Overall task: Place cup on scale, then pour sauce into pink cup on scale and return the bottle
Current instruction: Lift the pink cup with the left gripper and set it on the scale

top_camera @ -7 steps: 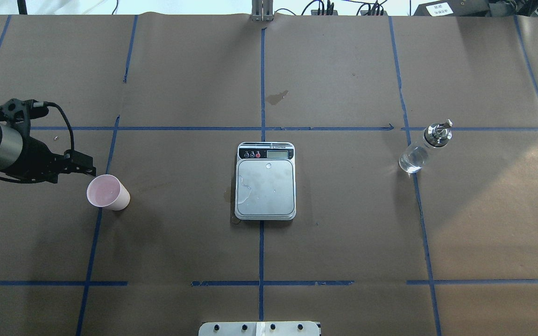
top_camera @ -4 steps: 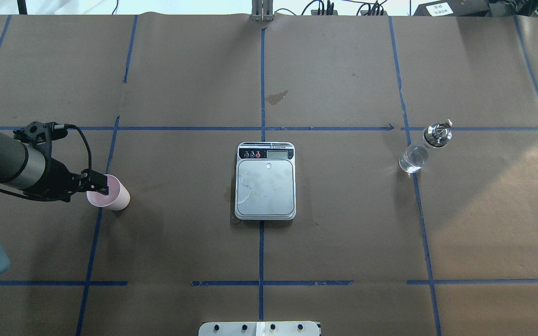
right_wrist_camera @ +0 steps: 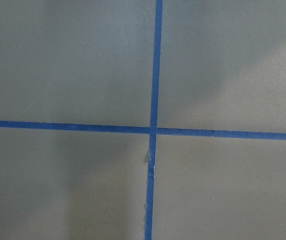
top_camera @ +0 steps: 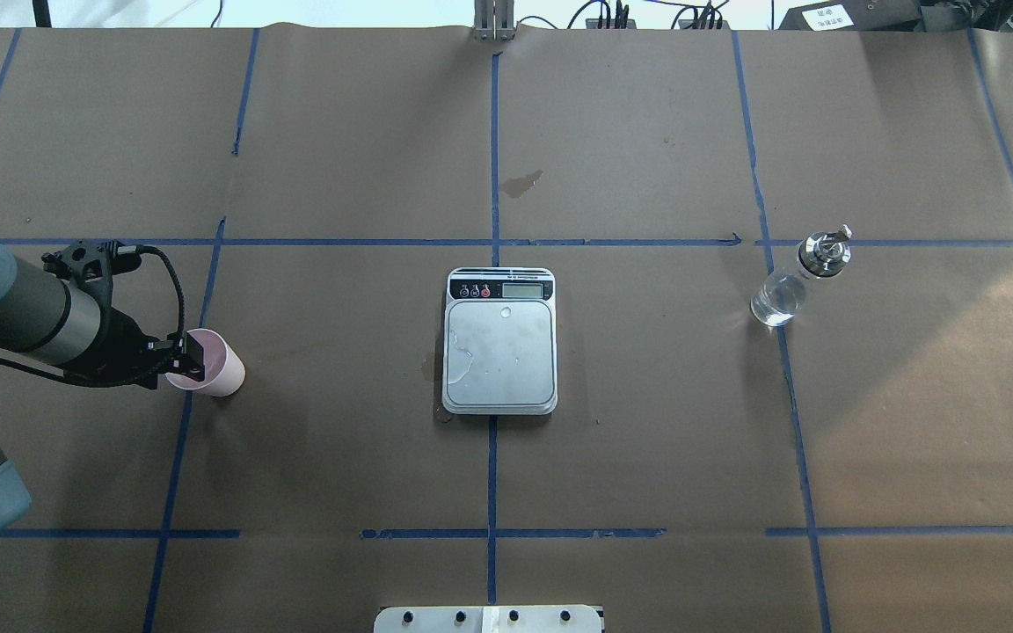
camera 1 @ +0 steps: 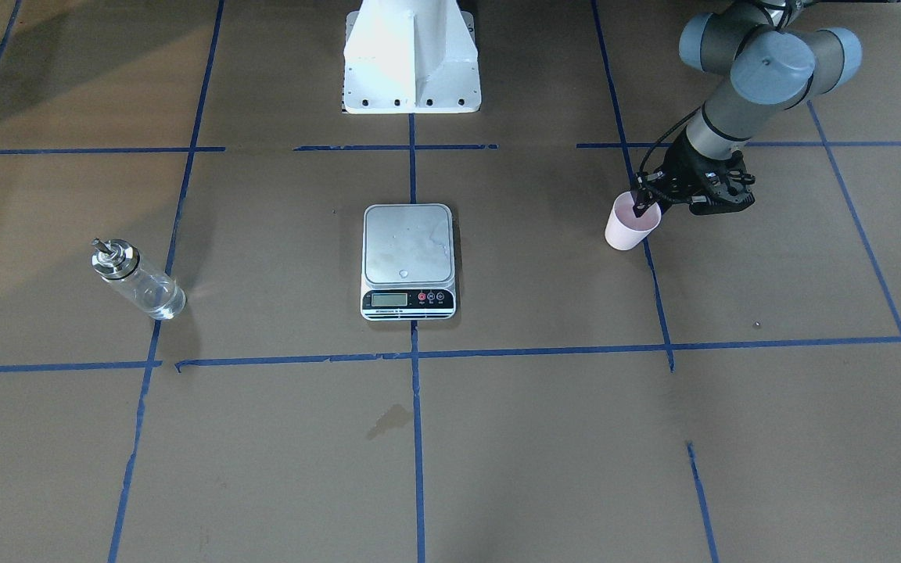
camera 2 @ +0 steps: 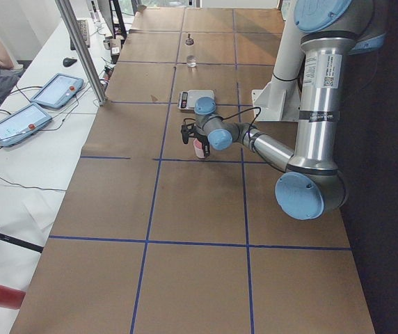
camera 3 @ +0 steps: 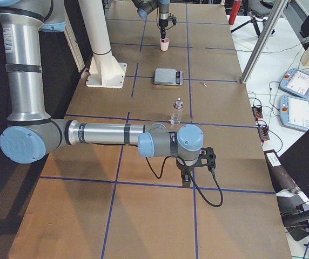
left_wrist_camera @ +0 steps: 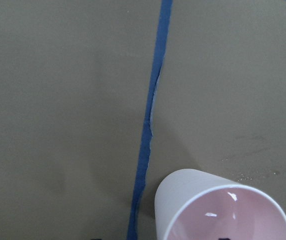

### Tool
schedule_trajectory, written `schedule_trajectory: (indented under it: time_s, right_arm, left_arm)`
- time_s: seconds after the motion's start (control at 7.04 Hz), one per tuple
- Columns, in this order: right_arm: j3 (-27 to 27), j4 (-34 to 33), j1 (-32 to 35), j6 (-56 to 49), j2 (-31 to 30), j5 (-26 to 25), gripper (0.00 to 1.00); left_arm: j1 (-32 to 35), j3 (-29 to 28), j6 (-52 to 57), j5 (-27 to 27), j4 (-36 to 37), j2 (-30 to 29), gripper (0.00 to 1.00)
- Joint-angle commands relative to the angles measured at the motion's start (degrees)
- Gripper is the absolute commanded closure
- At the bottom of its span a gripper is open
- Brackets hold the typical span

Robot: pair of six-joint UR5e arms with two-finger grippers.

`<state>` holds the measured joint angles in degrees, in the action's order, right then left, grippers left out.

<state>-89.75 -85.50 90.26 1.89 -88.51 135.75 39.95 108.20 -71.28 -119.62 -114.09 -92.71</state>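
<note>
The table (top_camera: 339,132), covered in brown paper (top_camera: 647,440) gridded with blue tape (top_camera: 491,475), carries a kitchen scale (top_camera: 499,352) at its centre, a pink cup (top_camera: 227,374) upright well to the robot's left, and a glass bottle (top_camera: 792,286) upright well to its right.

Between the cup (top_camera: 223,378) and the scale (top_camera: 499,347) the table (top_camera: 339,475) is bare, a wide lane of brown paper crossed only by flat blue tape. The left gripper (top_camera: 185,365) crowds the cup's rim on the side away from the scale, with one finger inside the mouth and one outside (the jaws stand apart across the wall). The cup's other sides are free. The scale's platform is open from above. The bottle (top_camera: 795,283) stands upright, well apart beyond the scale, with clear paper all around it. The right arm (camera 3: 106,133) stretches high over the table's end past the bottle.
</note>
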Motion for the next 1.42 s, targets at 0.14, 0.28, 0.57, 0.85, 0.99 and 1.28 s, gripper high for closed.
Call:
schedule_trajectory:
  time_s: [0.14, 0.28, 0.57, 0.85, 0.99, 1.28]
  right_arm:
    - [-0.34, -0.02, 0.00, 0.13, 0.44, -0.05, 0.00]
    - [-0.25, -0.02, 0.00, 0.13, 0.53, 0.04, 0.00]
    - [-0.25, -0.02, 0.00, 0.30, 0.27, 0.39, 0.00]
    - [-0.34, -0.02, 0.00, 0.65, -0.17, 0.48, 0.00]
    - [-0.69, 0.16, 0.00, 0.57, -0.17, 0.39, 0.00]
    - [-0.69, 0.16, -0.44, 0.65, 0.44, 0.39, 0.00]
  left_arm:
    - [3.28, 8.12, -1.50, -0.09, 14.23, -2.72, 1.00]
    - [5.73, 9.82, -1.41, -0.09, 24.86, -10.84, 1.00]
    - [5.76, 8.97, -4.37, -0.78, 38.64, -27.29, 1.00]
    - [-0.70, -1.51, -20.66, -1.15, 35.55, -39.59, 1.00]
    - [-3.88, -9.85, -27.53, -0.62, 28.21, -43.49, 1.00]
    - [-8.71, -16.49, -31.98, 5.58, 24.88, -46.49, 1.00]
